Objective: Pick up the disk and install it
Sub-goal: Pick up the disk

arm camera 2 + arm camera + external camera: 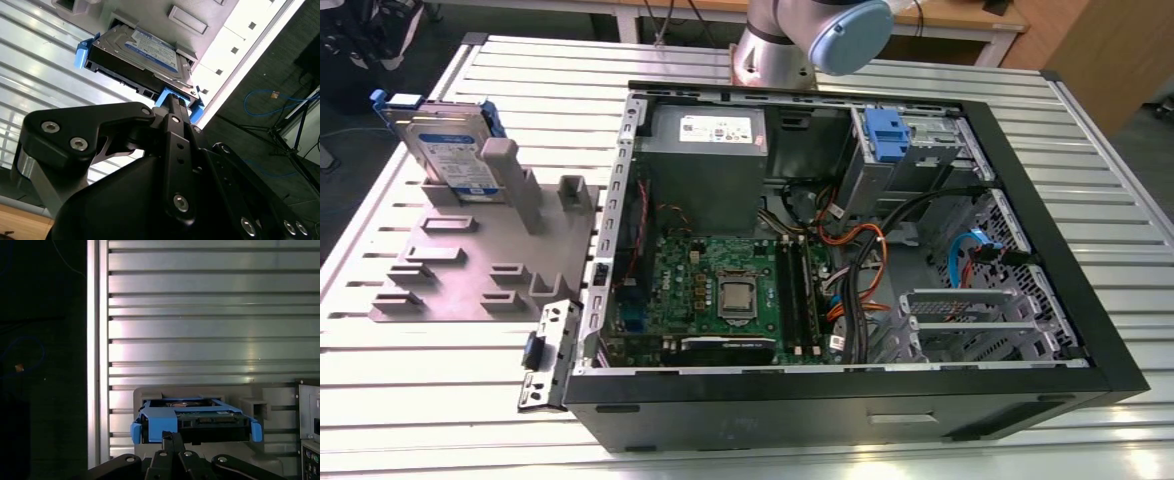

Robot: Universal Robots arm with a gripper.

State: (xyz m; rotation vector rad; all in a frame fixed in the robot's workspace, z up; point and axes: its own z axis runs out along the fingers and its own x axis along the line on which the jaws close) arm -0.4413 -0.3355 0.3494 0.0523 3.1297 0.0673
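The disk (454, 150) stands on edge in a slot of the grey holder (467, 270), on the table at the exterior view's left. It is silver with a white-and-blue label and blue side rails. In both wrist views the disk (145, 52) (195, 420) lies just beyond my gripper (172, 97) (172, 436). The black fingers (168, 445) are pressed together and hold nothing. Their tips point at the blue rail (175, 100) without clearly touching it.
An open computer case (1107, 330) lies on the slatted metal table (427, 400), showing a motherboard (720, 290), cables and a drive bay with a blue bracket (887, 135). The arm's base (781, 45) stands behind the case. A dark floor with cables lies past the table edge (280, 110).
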